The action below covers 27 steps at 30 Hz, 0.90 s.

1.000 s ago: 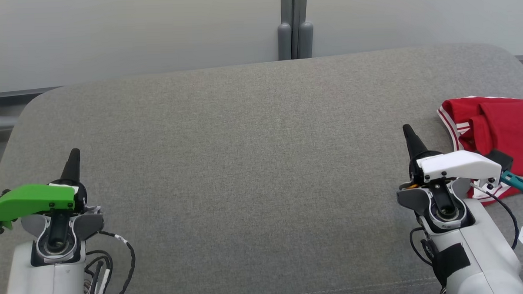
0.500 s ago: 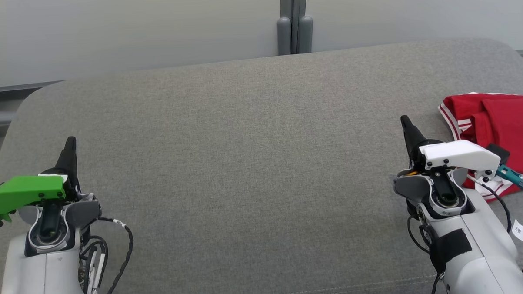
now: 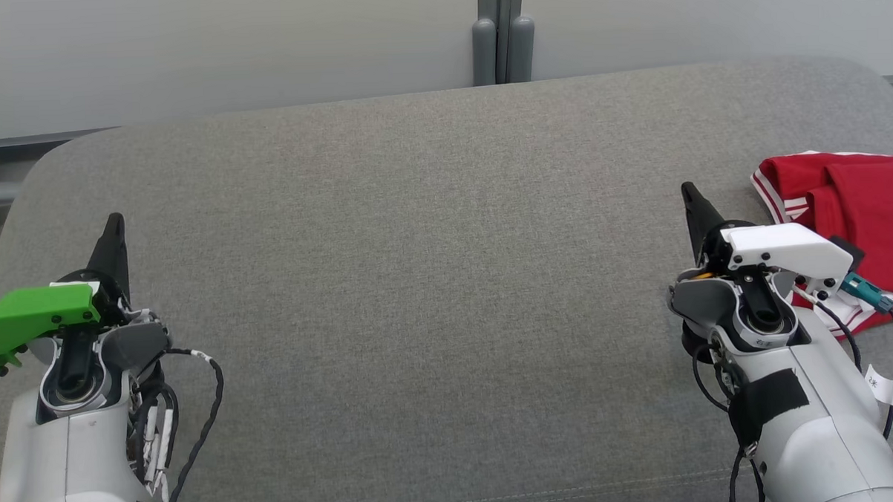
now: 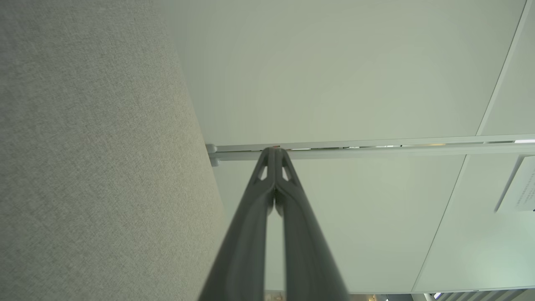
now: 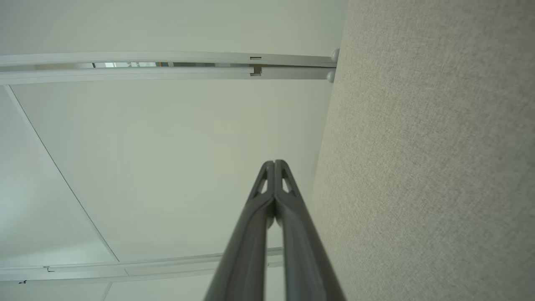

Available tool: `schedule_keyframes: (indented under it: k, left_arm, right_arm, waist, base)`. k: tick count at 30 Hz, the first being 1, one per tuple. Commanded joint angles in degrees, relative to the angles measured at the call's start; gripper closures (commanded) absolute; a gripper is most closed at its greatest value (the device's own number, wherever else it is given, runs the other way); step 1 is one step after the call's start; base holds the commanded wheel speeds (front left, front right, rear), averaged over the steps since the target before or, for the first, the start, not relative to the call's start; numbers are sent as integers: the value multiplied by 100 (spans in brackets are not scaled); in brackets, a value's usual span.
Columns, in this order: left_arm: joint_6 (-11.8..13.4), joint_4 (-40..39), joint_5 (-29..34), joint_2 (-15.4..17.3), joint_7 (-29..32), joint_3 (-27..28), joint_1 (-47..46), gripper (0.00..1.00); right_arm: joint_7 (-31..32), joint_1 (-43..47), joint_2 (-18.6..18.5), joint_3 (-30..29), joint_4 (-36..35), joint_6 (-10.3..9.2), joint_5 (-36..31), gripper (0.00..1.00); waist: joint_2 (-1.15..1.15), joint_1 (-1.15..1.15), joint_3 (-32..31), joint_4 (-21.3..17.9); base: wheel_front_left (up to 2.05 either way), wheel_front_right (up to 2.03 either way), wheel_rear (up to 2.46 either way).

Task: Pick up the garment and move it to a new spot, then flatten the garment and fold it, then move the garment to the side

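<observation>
I see the red shirt [image 3: 853,192] lying at the right edge of the frame on the gray worktop [image 3: 431,244], just right of my right claw [image 3: 689,193], far from my left claw [image 3: 114,222], and both claws are squeezed shut on nothing.

Grey cushion [image 3: 433,281] lies bare across its middle — only the red garment [image 3: 860,192] (far right edge) obstructs.

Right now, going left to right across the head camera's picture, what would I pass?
The left gripper, jaws shut → bare middle of the grey cushion → right gripper, jaws shut → red garment at the right edge.
</observation>
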Motion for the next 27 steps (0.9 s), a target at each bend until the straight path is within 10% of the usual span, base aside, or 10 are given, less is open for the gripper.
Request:
schedule_keyframes:
  k: [1, 27]
  left_arm:
    - [-42, 50, -119, -13, 39, 41, -136, 100]
    - [-84, 129, -258, -29, 74, 102, -215, 100]
  right_arm:
    - [27, -96, -26, 12, 58, 2, 108, 100]
    - [34, -190, -26, 17, 152, 2, 286, 100]
  waist:
    - [0, 0, 9, -1]
    - [0, 0, 45, -3]
  base:
    - [0, 0, 0]
    - [0, 0, 0]
